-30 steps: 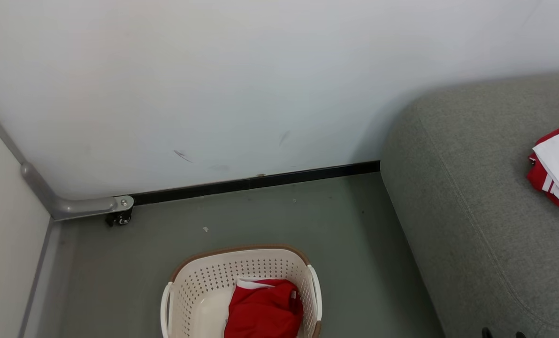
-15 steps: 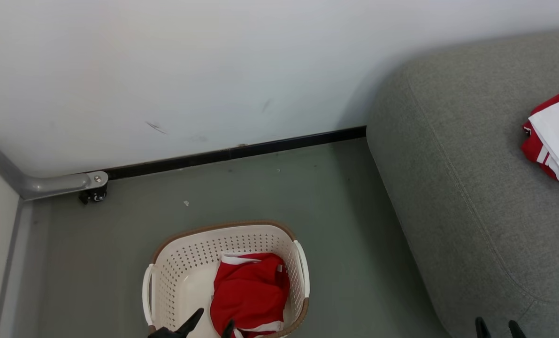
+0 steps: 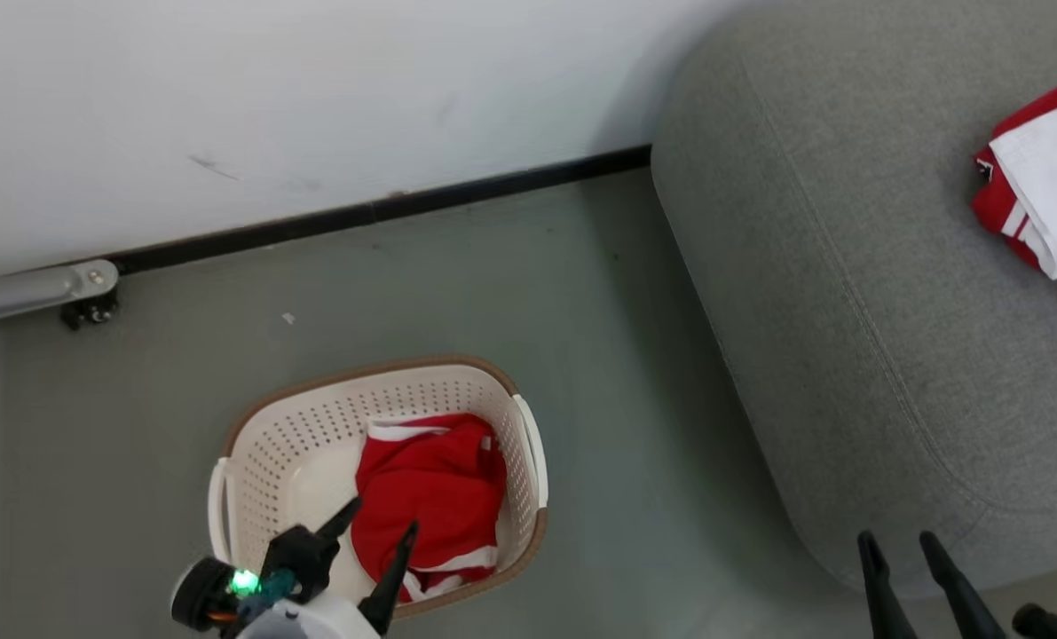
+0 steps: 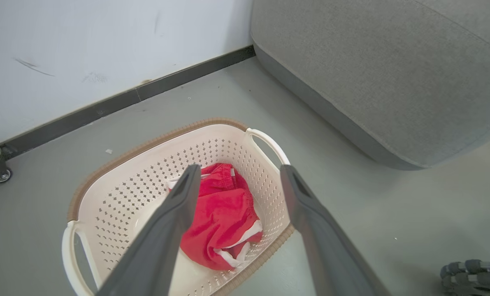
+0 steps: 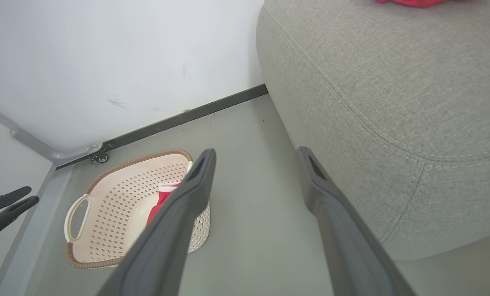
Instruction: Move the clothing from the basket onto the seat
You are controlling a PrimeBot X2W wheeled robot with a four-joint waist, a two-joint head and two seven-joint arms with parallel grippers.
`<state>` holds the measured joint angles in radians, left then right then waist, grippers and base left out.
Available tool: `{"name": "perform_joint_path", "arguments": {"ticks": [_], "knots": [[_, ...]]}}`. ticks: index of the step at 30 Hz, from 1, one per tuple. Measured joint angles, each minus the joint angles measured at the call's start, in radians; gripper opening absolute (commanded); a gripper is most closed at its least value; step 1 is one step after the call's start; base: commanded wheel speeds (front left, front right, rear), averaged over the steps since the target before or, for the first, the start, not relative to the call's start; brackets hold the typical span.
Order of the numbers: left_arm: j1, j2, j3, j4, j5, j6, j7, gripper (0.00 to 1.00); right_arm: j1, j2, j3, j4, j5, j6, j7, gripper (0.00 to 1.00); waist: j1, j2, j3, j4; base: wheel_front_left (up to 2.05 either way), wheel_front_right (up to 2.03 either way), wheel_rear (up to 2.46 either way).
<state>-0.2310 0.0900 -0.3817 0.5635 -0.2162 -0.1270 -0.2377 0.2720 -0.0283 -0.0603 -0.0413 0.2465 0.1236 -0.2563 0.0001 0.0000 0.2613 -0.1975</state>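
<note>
My left gripper [image 3: 384, 515] hovers, jaws apart, over the laundry basket [image 3: 315, 382] (on the floor [image 3: 626, 399]), red garment [image 3: 430, 484] in its right half. I see my right gripper [image 3: 895, 537] spread too, at the sofa [image 3: 847, 266] corner; a red-white garment [image 3: 1038, 177] lies on it.

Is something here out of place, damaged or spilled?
Nothing serious. The basket stands upright on the floor, one red garment inside. Only dark scuff marks on the white wall and a small pale scrap on the floor look untidy.

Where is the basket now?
In the head view, the basket sits on the floor at lower left, left of the sofa, holding a red garment.
</note>
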Motion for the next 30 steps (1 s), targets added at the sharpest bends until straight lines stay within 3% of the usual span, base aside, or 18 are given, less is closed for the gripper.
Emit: {"name": "perform_joint_path", "arguments": {"ticks": [14, 30], "knots": [[-0.218, 0.017, 0.004, 0.130, 0.043, 0.000, 0.071, 1.00, -0.078, 0.000, 0.077, -0.023, 0.009, 0.000, 0.000, 1.00, 0.0000, 0.0000, 0.171, -0.084, 0.00, 0.00, 0.00], [-0.365, 0.112, 0.013, 0.270, 0.080, 0.000, 0.146, 1.00, -0.141, 0.000, 0.122, -0.044, 0.051, 0.000, 0.000, 1.00, 0.0000, 0.0000, 0.339, -0.182, 0.00, 0.00, 0.00]]}}
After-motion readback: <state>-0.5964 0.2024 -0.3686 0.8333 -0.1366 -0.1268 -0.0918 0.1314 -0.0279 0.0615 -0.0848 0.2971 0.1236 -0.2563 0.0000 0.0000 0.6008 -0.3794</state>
